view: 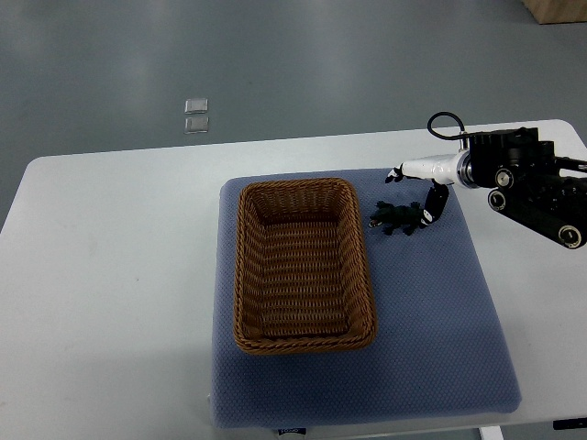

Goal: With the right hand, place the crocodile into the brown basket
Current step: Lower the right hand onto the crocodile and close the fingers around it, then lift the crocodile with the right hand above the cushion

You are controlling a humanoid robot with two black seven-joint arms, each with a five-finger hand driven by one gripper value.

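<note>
A small dark green crocodile [394,218] lies on the blue mat just right of the brown wicker basket [248,275], near the basket's far right corner. The basket holds nothing. My right hand [413,195] reaches in from the right edge, directly over the crocodile's tail end. One white finger [417,169] points left above the toy, and a dark finger [437,203] hangs down beside its tail, touching or nearly touching it. The fingers are spread and do not close around the toy. The left arm is out of view.
The blue mat [431,339] covers the middle of the white table [110,275], with bare mat right of and in front of the basket. Two small clear squares [195,115] lie on the grey floor beyond the table. A cardboard box corner [559,9] shows at top right.
</note>
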